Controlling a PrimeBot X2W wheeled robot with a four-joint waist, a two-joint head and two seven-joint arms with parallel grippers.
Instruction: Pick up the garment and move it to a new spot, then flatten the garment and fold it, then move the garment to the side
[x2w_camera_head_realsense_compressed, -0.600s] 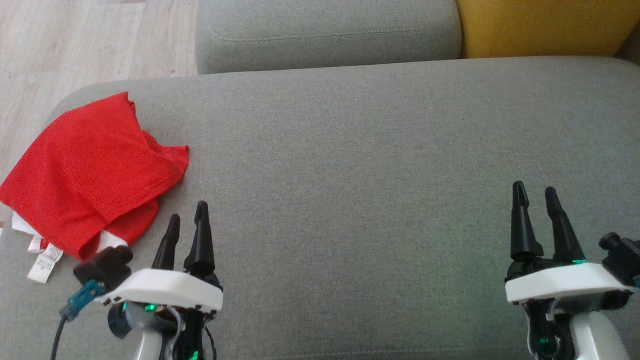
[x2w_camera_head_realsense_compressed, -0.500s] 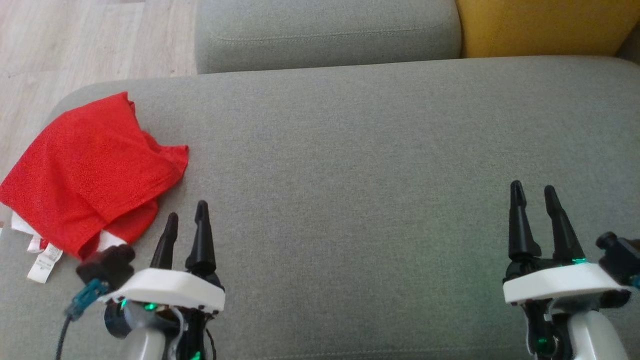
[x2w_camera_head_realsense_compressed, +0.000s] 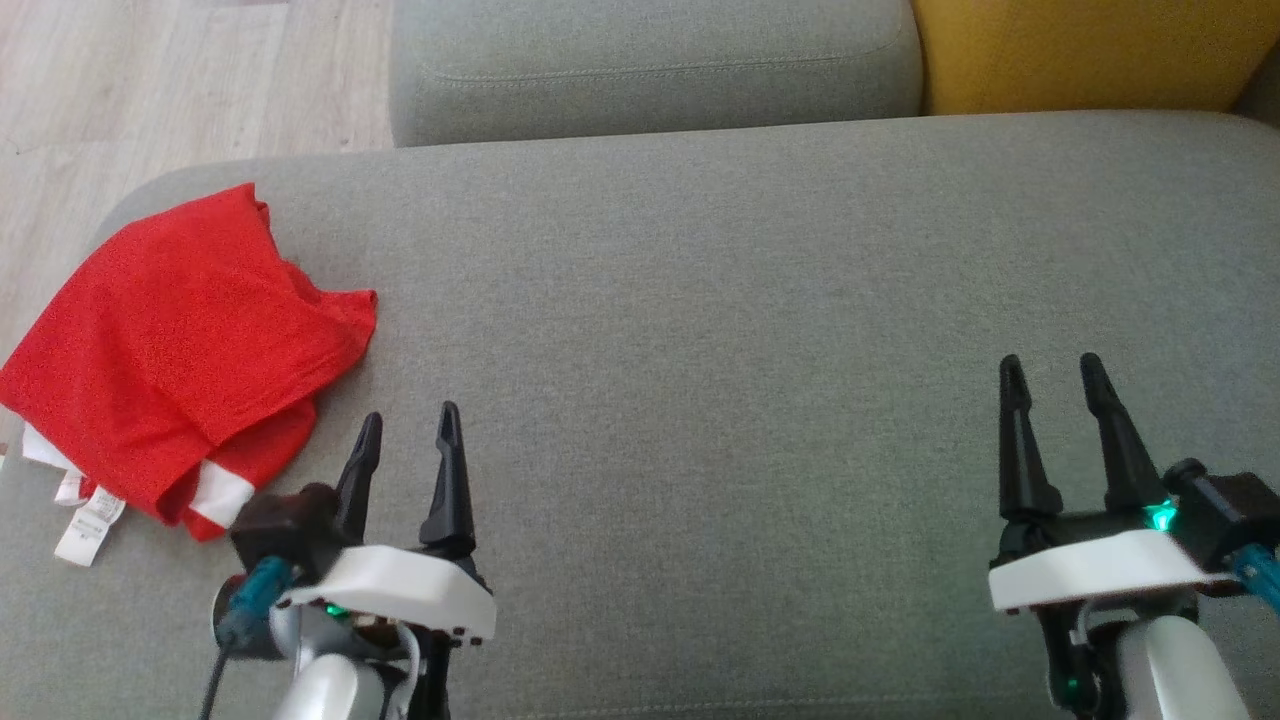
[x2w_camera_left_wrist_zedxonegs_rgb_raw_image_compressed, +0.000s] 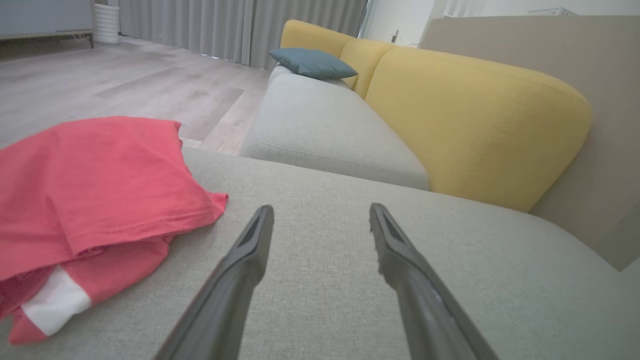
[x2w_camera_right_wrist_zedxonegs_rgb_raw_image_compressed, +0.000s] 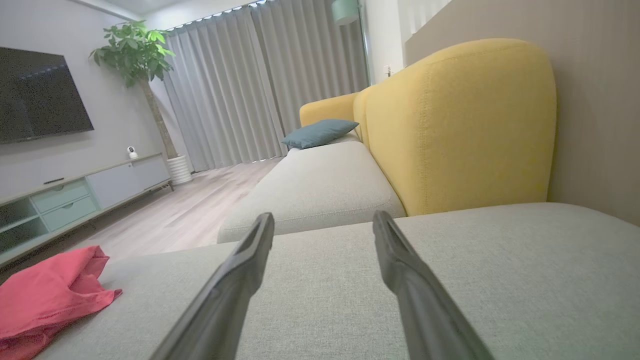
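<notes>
A red garment (x2w_camera_head_realsense_compressed: 170, 350) with a white band and loose labels lies folded in a loose heap at the left end of the grey cushion (x2w_camera_head_realsense_compressed: 720, 300). In the left wrist view the garment (x2w_camera_left_wrist_zedxonegs_rgb_raw_image_compressed: 90, 190) sits to the left of the fingers, and in the right wrist view the garment (x2w_camera_right_wrist_zedxonegs_rgb_raw_image_compressed: 45, 295) is at the far lower left. My left gripper (x2w_camera_head_realsense_compressed: 405, 435) hovers just right of the garment's near edge, open and holding nothing. My right gripper (x2w_camera_head_realsense_compressed: 1048, 375) is far to the right over bare cushion, also open with nothing between its fingers.
A second grey seat cushion (x2w_camera_head_realsense_compressed: 650, 60) lies beyond, with a yellow backrest (x2w_camera_head_realsense_compressed: 1090, 50) at the back right. Wooden floor (x2w_camera_head_realsense_compressed: 150, 90) shows past the cushion's rounded left edge. A teal pillow (x2w_camera_left_wrist_zedxonegs_rgb_raw_image_compressed: 312, 62) rests farther along the sofa.
My left gripper has shifted right, away from the garment, uncovering its white band. The right gripper has edged slightly left and up. The garment has not moved.
</notes>
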